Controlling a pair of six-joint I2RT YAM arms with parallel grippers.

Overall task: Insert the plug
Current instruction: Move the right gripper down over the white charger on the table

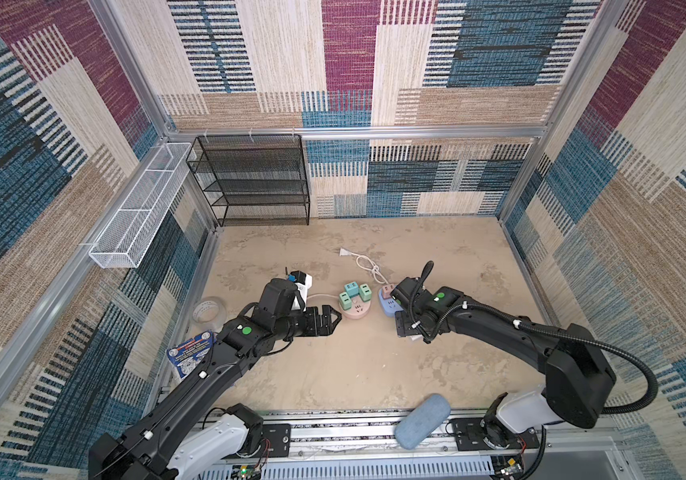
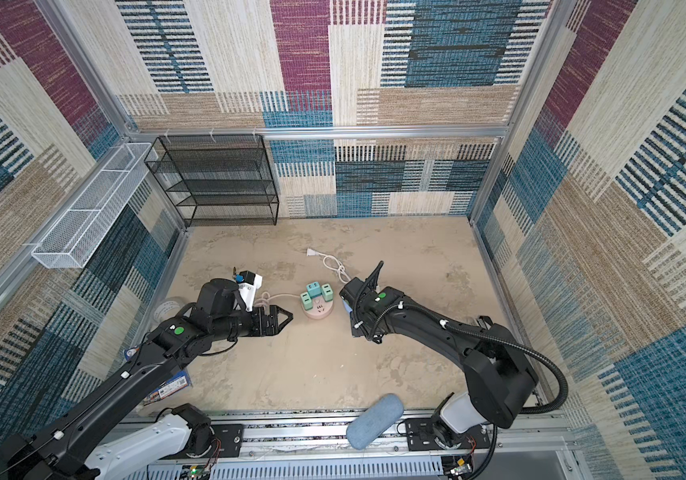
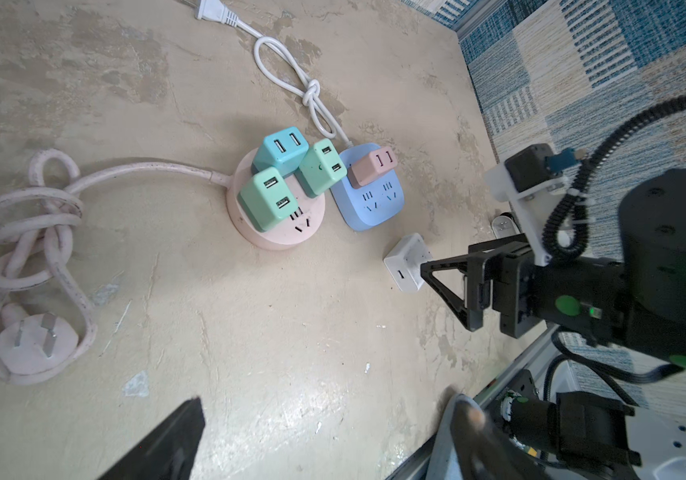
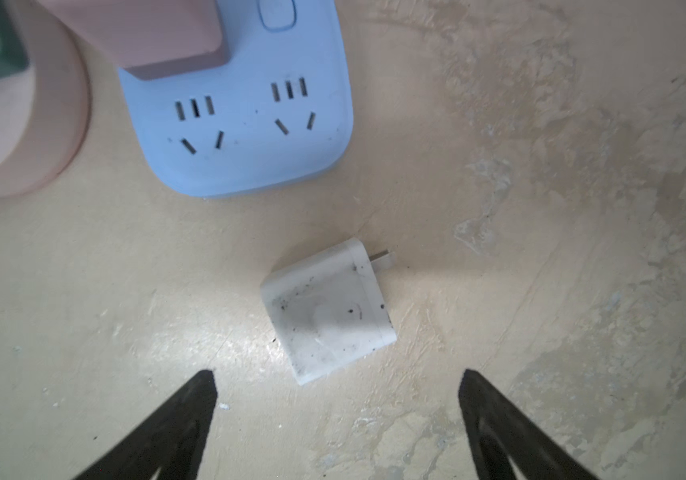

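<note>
Left pincer stands wide and empty in both top views, stretched level above the bench, its tips just short of the round pink hub. The right pincer points down beside the blue power strip. Its spread cannot be told from up here, and the arm hides nearly all of the white plug.

From the left wrist, the left pincer shows two dark tips far apart with bare bench between them. The pink hub carries three mint and teal chargers. The blue power strip sits just beside it, with a pink adapter plugged in. The white plug lies on the bench near the strip's free end, apart from it, right by the right pincer.

From the right wrist, the right pincer is spread wide and holds nothing. The white plug lies on its side just ahead of the tips and untouched, its metal prongs sticking out sideways. Two free sockets on the blue power strip face up.
</note>
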